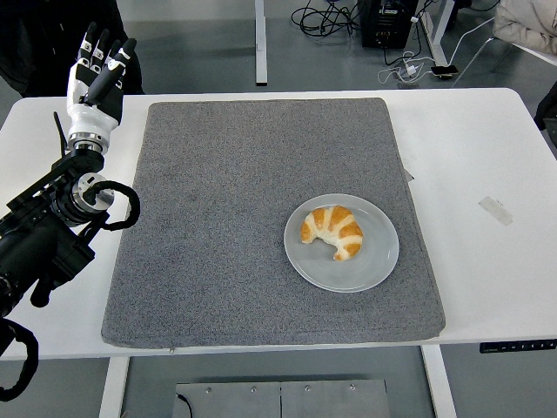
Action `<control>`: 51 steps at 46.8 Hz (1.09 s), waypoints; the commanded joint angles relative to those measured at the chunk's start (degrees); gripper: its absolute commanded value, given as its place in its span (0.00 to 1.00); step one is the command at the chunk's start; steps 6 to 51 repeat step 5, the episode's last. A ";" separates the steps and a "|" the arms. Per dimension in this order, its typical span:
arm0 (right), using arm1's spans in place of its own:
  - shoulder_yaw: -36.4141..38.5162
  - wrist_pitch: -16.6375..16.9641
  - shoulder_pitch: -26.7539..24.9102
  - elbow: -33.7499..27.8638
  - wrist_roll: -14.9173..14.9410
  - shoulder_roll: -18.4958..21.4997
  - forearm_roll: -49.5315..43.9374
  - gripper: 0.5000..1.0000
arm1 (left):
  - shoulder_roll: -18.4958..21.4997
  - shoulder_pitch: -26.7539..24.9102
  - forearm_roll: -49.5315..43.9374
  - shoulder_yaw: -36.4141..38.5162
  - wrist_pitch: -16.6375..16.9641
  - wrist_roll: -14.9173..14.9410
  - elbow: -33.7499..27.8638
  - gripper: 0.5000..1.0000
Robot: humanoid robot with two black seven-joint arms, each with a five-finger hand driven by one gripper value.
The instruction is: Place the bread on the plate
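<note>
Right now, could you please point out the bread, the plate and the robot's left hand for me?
bread (332,232), head view, on the middle of the crescent's arch.
plate (370,270), head view, on the bare lower right part inside the rim.
left hand (94,74), head view, on the palm below the straightened fingers.

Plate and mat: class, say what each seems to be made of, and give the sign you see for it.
The plate looks like glazed ceramic or smooth plastic: pale grey, even, slightly glossy, with a thin rim; which one is unclear. The mat looks like felt or carpet-like fabric: matte, speckled grey, fuzzy texture, soft rounded corners.
</note>
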 commanded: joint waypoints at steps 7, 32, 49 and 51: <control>0.58 -0.07 0.00 -0.23 0.00 0.00 0.00 1.00 | -0.07 -0.20 -0.28 -0.49 -0.67 0.20 1.34 0.94; 0.58 -0.07 0.00 -0.23 0.00 0.00 0.00 1.00 | -0.07 -0.20 -0.28 -0.49 -0.67 0.20 1.34 0.94; 0.58 -0.07 0.00 -0.23 0.00 0.00 0.00 1.00 | -0.07 -0.20 -0.28 -0.49 -0.67 0.20 1.34 0.94; 0.58 -0.07 0.00 -0.23 0.00 0.00 0.00 1.00 | -0.07 -0.20 -0.28 -0.49 -0.67 0.20 1.34 0.94</control>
